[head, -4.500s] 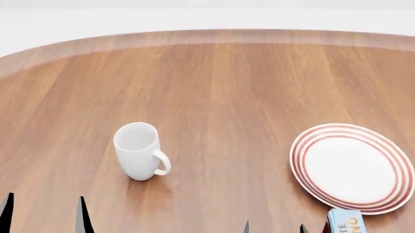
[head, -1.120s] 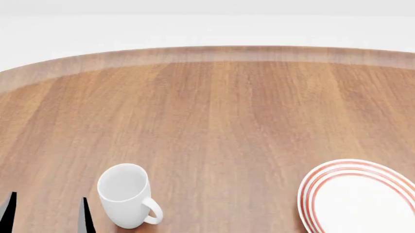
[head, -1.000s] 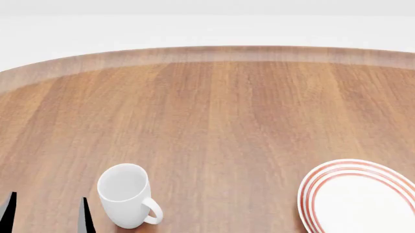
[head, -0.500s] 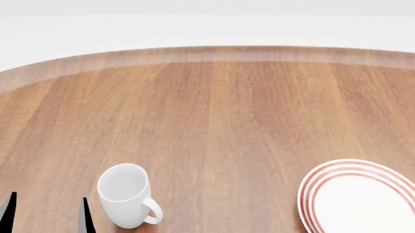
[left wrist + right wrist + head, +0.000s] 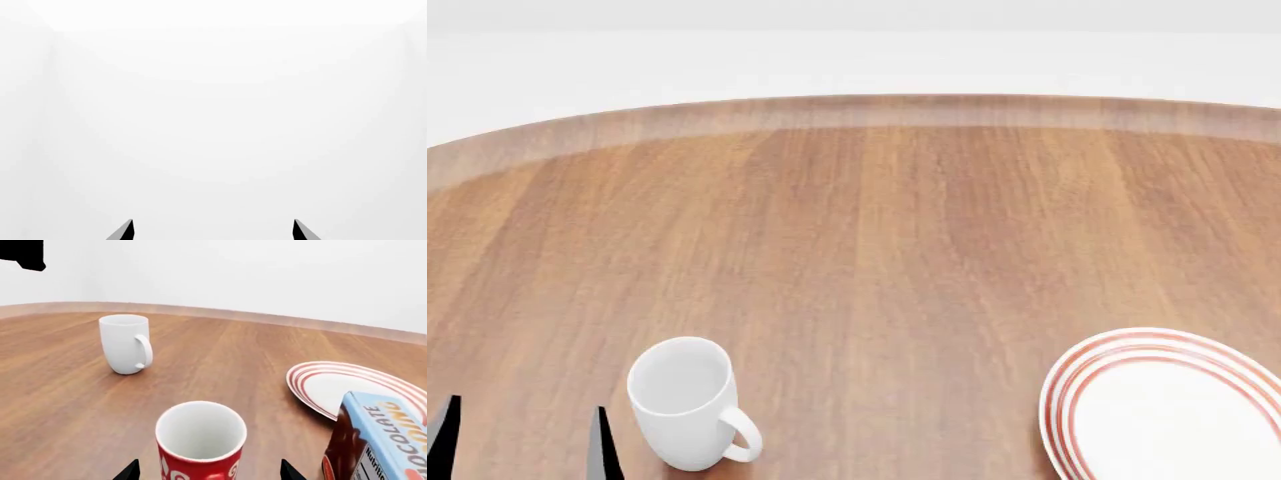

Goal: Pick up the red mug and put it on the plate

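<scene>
1. Wooden bench (image 5: pixel 908 230), reddish-brown grain running away from the robot, curved far edge with a paler rim against a white background.
2. Standing upright on it: plain white mug (image 5: pixel 687 403) at the near left in the head view, handle turned toward the right.
3. Lying flat at the near right: plate (image 5: pixel 1174 412), white with red rings, cut off by the frame edge.
4. Seen only from the right wrist: red mug (image 5: pixel 200 444), upright, white inside, well apart from the white mug (image 5: pixel 125 343).
5. Just beside the plate (image 5: pixel 347 385): a blue-and-brown chocolate carton (image 5: pixel 377 440), upright, overlapping the plate's near rim in that view.
</scene>
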Available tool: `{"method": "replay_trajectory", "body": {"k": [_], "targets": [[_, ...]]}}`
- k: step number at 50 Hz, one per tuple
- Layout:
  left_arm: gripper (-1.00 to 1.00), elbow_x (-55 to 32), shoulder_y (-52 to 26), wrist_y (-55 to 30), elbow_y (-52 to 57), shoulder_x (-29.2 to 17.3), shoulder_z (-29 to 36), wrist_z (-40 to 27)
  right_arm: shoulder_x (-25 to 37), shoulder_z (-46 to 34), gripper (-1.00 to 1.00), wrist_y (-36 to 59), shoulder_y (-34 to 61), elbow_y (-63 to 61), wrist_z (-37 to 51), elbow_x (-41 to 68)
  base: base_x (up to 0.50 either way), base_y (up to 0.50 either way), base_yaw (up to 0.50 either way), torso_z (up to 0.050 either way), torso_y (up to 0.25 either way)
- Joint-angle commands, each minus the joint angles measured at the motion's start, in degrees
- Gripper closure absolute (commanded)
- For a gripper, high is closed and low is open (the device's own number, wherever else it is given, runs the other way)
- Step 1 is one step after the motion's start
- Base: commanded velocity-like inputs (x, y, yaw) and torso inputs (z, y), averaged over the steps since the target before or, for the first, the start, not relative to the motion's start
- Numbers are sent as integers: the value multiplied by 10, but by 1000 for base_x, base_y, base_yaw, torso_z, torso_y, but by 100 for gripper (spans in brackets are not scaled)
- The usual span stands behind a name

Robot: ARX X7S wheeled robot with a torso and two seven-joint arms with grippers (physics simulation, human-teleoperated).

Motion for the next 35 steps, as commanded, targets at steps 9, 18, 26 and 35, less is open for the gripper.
{"method": "replay_trajectory", "body": {"k": [9,18,26,35], "targets": [[-100,1,-1,0,0,-1,2,-4,-22,-19,-100,-22,35,54,-22,32,0,0,0,0,0],[-100,1,-1,1,0,-2,3,-5,-30,-24,-100,-32,43,78,-29,42,0,0,0,0,0],[-100,1,-1,0,0,-3,4,-7,-36,-28,-100,-39,51,99,-35,49,0,0,0,0,0],[-100,2,-2,1,-1,-3,5,-9,-42,-31,-100,-50,59,125,-44,62,0,0,0,0,0]]}}
